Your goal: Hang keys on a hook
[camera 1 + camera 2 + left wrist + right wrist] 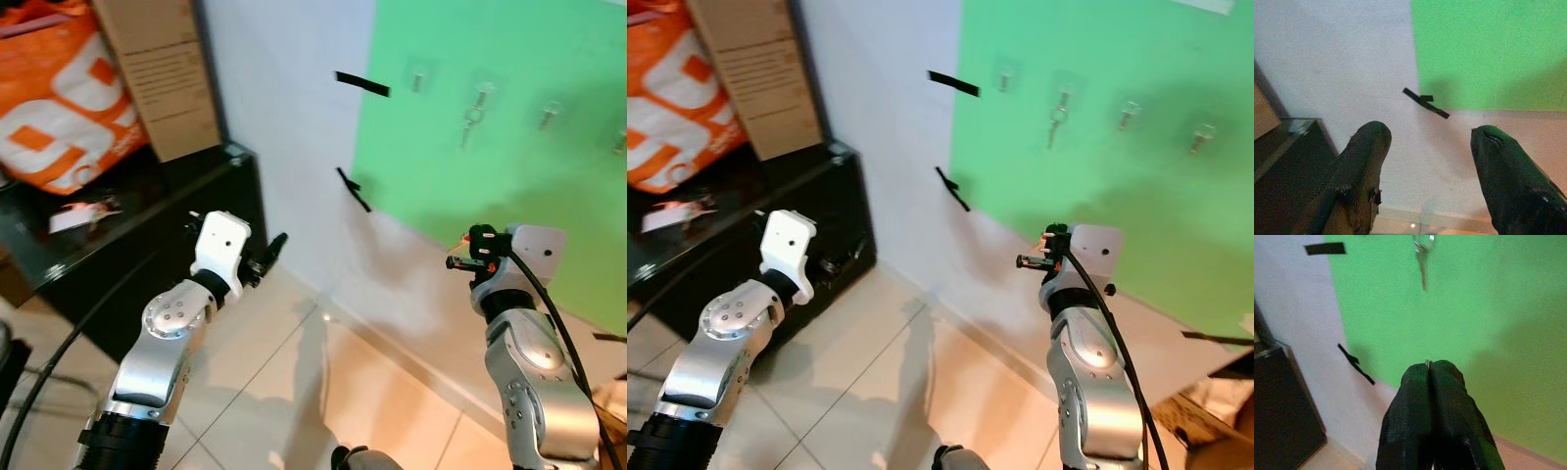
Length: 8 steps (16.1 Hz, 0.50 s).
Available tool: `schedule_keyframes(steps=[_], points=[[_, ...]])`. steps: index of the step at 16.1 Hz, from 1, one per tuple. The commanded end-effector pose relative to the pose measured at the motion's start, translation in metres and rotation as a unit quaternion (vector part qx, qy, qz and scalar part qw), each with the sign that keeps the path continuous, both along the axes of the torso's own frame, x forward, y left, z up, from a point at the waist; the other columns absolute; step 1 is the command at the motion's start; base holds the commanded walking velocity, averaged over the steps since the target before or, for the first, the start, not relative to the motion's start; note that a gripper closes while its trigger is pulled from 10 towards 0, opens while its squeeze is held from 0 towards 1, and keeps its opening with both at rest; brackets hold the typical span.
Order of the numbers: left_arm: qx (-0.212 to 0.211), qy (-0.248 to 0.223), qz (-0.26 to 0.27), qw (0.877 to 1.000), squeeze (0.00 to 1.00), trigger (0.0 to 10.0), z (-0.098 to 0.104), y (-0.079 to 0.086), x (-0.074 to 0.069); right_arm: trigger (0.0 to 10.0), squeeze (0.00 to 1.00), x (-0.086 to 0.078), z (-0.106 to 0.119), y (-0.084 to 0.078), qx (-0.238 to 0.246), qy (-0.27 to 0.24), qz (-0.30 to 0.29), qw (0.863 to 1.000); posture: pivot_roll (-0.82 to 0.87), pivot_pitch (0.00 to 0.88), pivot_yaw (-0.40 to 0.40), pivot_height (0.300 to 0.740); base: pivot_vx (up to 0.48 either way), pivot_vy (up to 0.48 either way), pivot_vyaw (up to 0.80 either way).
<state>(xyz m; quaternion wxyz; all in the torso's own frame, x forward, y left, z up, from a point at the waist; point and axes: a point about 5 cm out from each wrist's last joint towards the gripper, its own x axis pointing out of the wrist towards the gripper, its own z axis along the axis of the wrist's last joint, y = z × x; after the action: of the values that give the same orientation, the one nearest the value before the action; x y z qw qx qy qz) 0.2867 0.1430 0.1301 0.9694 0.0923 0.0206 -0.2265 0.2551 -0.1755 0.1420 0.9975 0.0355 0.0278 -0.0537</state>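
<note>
A: Upper left?
B: An orange bag (54, 98) beside a cardboard box (162, 73), both on a black cabinet (211, 181).
A: And the wall?
B: Green panel (509, 108); two black tape strips (361, 84) along its edge.

Two silver jointed arms with white wrist housings; black cable along right arm (534, 362) (red-tipped fittings at wrist); black fingers (1359, 171).

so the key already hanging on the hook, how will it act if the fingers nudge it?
The key hangs free from one hook on the green panel, so it would probably swing. It looks thin and metal: likely light, stiff, somewhat slippery. Seemingly held only by its ring, an upward nudge might unhook it.
</note>
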Motion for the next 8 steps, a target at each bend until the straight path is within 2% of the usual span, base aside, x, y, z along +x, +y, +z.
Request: schedule_keyframes(steps=[1, 4, 8], points=[[0.002, 0.003, -0.001, 1.0, 0.0, 10.0, 0.0011, 0.0001, 0.0013, 10.0, 0.0, 0.0022, 0.0026, 0.0012, 0.008, -0.007, 0.004, 1.0, -0.03, 0.0, 0.009, 0.74, 0.0, 0.0, -0.8], [0.029, -0.008, 0.001, 1.0, 0.0, 10.0, 0.0004, 0.0008, 0.004, 10.0, 0.0, 0.0053, 0.0032, 0.0052, 0.023, -0.016, 0.013, 1.0, -0.02, 0.0, 0.006, 0.74, 0.0, 0.0, -0.8], [0.023, -0.012, 0.005, 1.0, 0.0, 10.0, 0.0036, -0.0001, 0.0063, 10.0, 0.0, 0.0083, 0.0043, 0.004, 0.034, -0.025, 0.008, 0.999, -0.02, 0.0, 0.005, 0.74, 0.0, 0.0, -0.8]])
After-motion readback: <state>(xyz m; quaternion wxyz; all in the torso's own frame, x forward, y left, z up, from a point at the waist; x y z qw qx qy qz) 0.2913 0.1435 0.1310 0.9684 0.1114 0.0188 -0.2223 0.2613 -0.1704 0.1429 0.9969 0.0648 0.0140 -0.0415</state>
